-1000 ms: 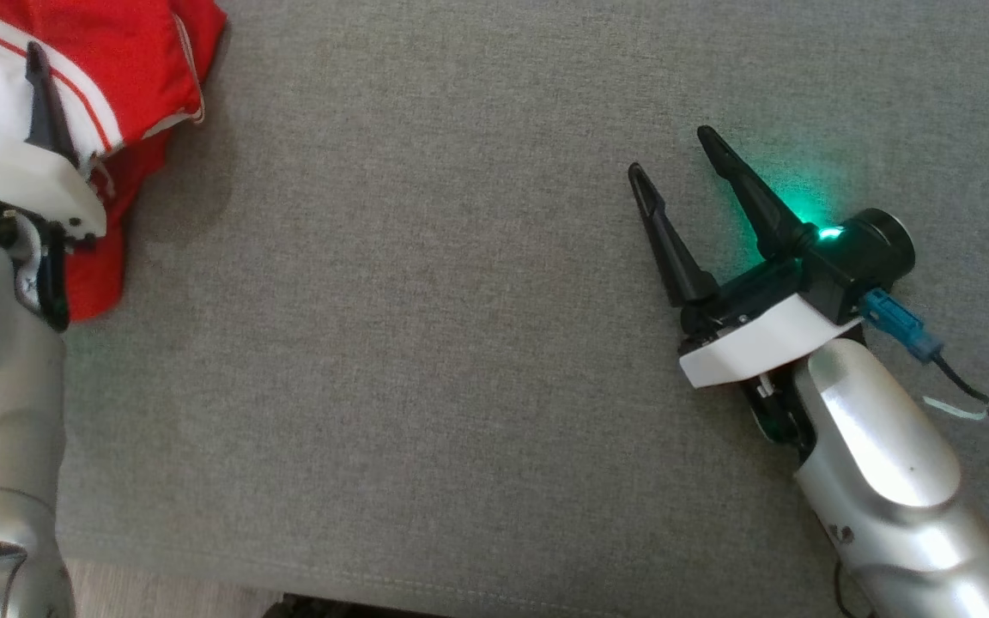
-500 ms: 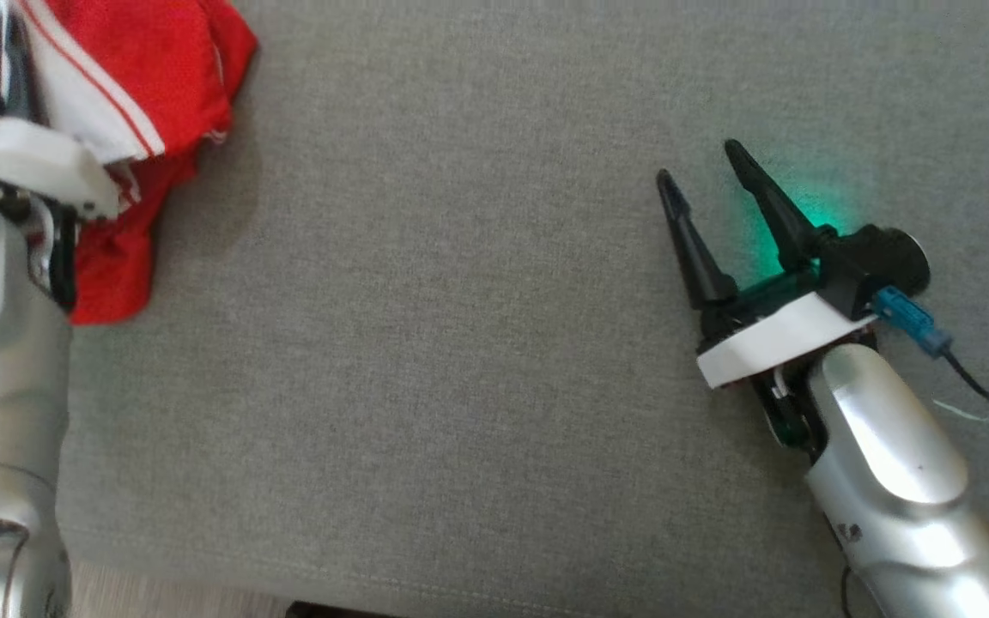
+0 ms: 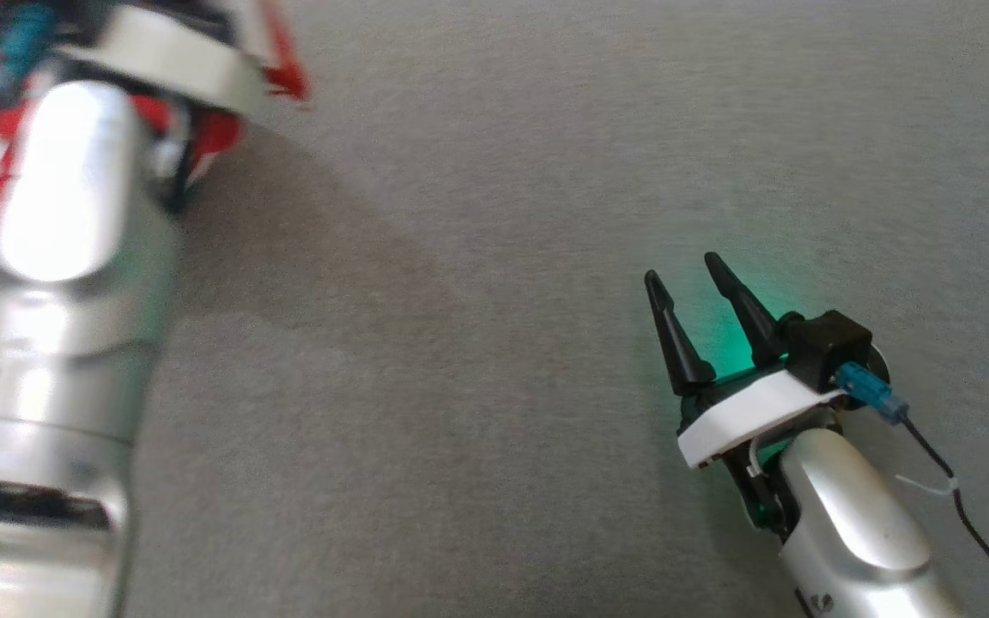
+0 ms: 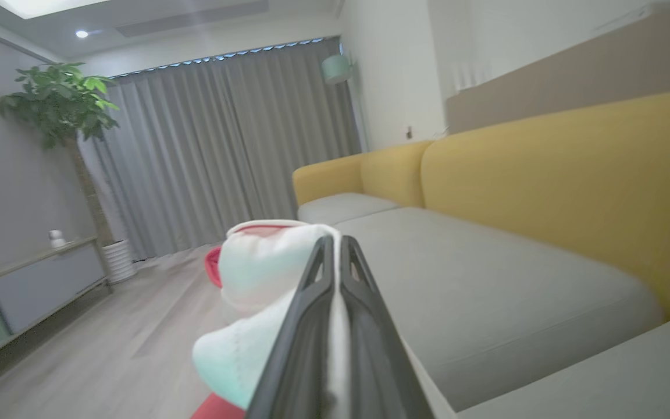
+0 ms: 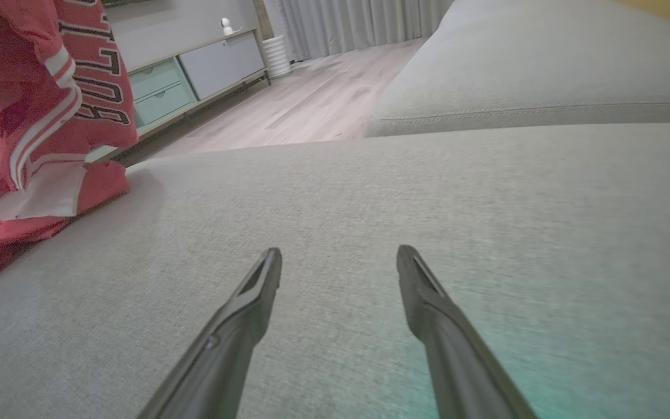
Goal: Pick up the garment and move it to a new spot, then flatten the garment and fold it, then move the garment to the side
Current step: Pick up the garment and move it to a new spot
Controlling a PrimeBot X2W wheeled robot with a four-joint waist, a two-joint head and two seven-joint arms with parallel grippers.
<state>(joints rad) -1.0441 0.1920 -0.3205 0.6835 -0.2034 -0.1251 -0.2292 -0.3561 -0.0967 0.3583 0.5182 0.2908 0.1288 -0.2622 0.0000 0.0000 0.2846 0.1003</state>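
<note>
Lifting arm: left gripper (image 4: 335, 241), jaws pressed together with a fold of white cloth pinched between them.
Garment (image 5: 50, 116): red with white stripes and dark lettering. It hangs from the left gripper at the far left, and its lower part trails on the left edge of the seat (image 3: 477, 360).
Right gripper (image 3: 683, 269): fingers spread wide and holding nothing. It sits low over bare seat at the near right, well apart from the garment. Whether it touches the fabric cannot be told.
Change, garment: a second ago it lay bunched on the seat's far-left corner with the left gripper down in it. Now most of it is off the seat and draped below the raised wrist.
Change, left arm: its forearm now stands larger and higher in the head view, so it has risen with the load.
Change, view: the whole head picture has shifted, so the right gripper's lower place in it is partly camera movement. Its pose has also altered a little.
Meaning for task: the pick-up appears achieved, and the carry to a new spot looks to be the step in hand. Flattening, folding and setting aside are not yet done.
Risk: the hold is a single pinch on a thin fold, and the trailing lower part may drag or snag on the seat edge.
</note>
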